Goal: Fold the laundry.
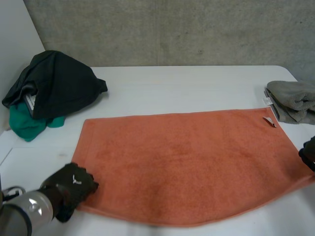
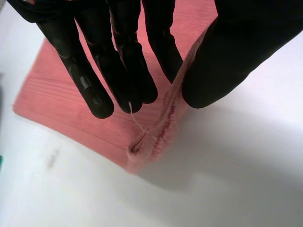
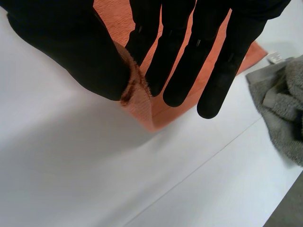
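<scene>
An orange towel (image 1: 187, 162) lies spread flat across the white table (image 1: 172, 83). My left hand (image 1: 71, 187) is at the towel's near left corner. In the left wrist view the corner (image 2: 142, 146) is lifted, with its edge pinched between the thumb (image 2: 227, 56) and the straight fingers (image 2: 123, 66). My right hand (image 1: 309, 153) is at the near right corner by the table's right side. In the right wrist view the towel's (image 3: 142, 111) edge is caught between the thumb (image 3: 71, 47) and the fingers (image 3: 180, 61).
A heap of dark clothes (image 1: 54, 88) with a green garment (image 1: 27, 125) under it lies at the back left. A folded grey towel (image 1: 295, 101) sits at the back right, close to the orange towel's far right corner and its white tag (image 1: 269, 121).
</scene>
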Tool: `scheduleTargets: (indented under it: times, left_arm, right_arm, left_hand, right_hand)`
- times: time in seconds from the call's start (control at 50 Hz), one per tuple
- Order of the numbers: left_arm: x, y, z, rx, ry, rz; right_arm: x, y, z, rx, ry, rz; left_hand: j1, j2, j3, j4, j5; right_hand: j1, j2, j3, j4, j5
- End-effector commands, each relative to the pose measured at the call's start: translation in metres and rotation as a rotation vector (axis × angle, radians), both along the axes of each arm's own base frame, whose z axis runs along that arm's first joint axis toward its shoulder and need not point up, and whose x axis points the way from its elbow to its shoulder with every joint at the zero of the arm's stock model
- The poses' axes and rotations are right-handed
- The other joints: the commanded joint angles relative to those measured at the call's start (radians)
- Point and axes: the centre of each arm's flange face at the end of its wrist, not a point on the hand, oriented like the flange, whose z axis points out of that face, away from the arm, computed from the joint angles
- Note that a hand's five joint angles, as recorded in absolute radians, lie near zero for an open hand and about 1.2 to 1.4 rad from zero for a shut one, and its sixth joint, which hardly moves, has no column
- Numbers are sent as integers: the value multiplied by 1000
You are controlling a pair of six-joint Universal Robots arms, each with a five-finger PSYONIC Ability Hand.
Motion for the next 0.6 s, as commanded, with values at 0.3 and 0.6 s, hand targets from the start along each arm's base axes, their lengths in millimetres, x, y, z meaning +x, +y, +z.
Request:
scheduleTargets:
  times: [0.3, 0.6]
  left_arm:
    - [-62, -205, 2, -475, 253, 96]
    - [-94, -241, -32, -479, 225, 130]
  right_arm:
    - [43, -137, -18, -519, -275, -174]
    - [91, -196, -69, -663, -272, -220]
  left_hand:
    - [243, 198, 202, 192, 227]
    - [-979, -1023, -1019, -1029, -995]
  right_hand:
    - [279, 219, 203, 195, 194]
    - [-943, -1003, -1019, -1026, -1027]
